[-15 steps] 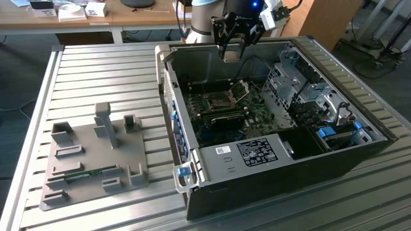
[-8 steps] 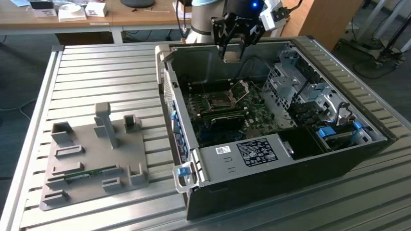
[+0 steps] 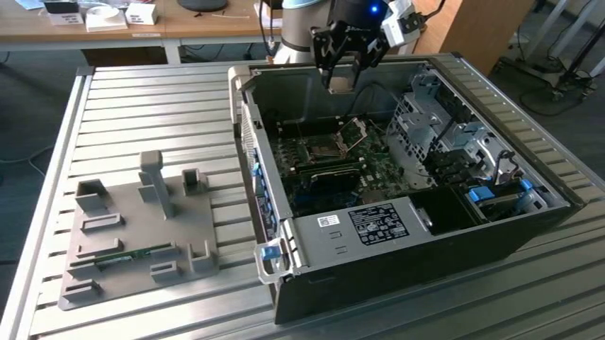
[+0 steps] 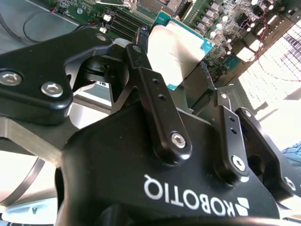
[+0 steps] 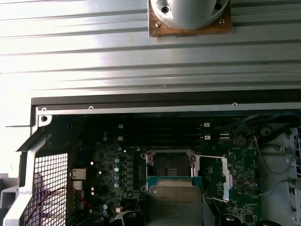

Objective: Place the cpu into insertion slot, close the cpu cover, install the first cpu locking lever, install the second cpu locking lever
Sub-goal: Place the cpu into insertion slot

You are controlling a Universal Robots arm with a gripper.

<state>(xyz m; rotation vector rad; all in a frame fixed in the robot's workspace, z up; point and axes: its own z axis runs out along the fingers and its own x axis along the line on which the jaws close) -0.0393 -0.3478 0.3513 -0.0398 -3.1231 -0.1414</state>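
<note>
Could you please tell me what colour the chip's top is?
Silver-grey chip, teal-edged; best in the first wrist view.

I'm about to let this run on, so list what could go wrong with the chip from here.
1. The chip is held between the fingers, well above the open socket. A slip would likely drop it onto the board.
2. If it goes down tilted or off-centre, it may land on the socket's metal edge rather than seat.
3. The cover stands open right beside the socket, so the fingers might snag it.
</note>
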